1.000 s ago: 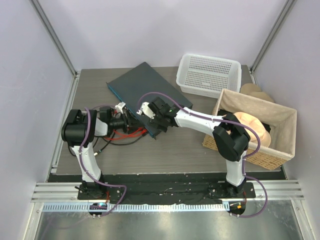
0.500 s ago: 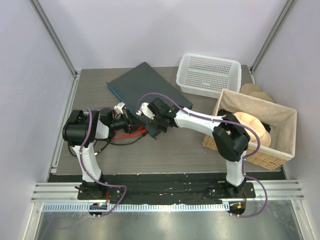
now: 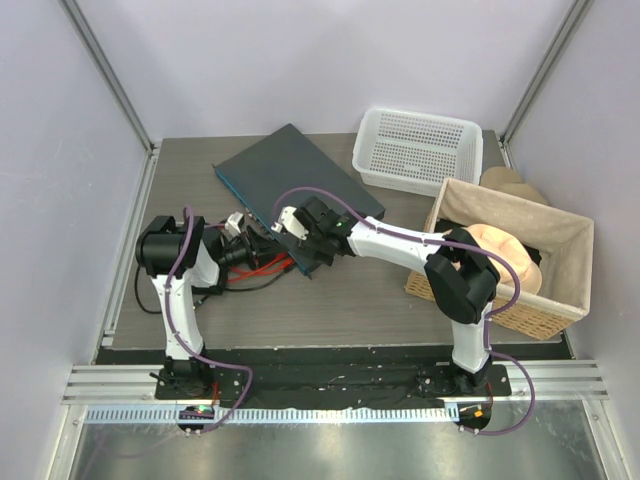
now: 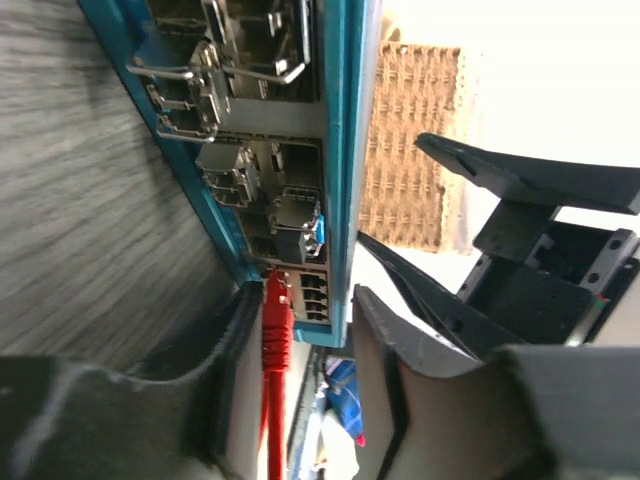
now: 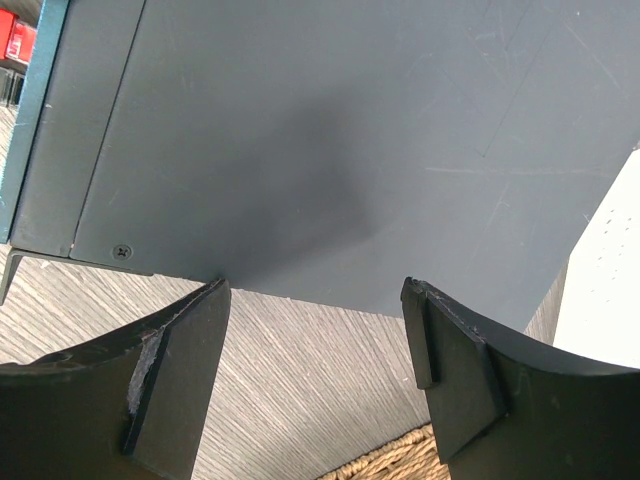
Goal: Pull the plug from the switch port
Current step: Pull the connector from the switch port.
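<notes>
The red plug (image 4: 277, 292) points away from the left gripper (image 4: 305, 300) into the switch (image 4: 342, 150) front edge. Its length lies between that gripper's parted, unclamped fingers. The right gripper (image 5: 315, 290) stands spread over the switch top.

This is a robot test cell in a lab. Plain pale walls (image 3: 350, 60) and bare metal corner posts (image 3: 105, 75) box in a small grey wood-grain tabletop (image 3: 340, 300). The left arm (image 3: 178, 300) and right arm (image 3: 400, 240) are bolted to a black plate (image 3: 340, 365) on slotted aluminium rails (image 3: 110, 382) at the near edge. The props are a mixed lot: a network switch (image 3: 290, 170), a white plastic basket (image 3: 415, 150) and a wicker basket (image 3: 560, 300).
</notes>
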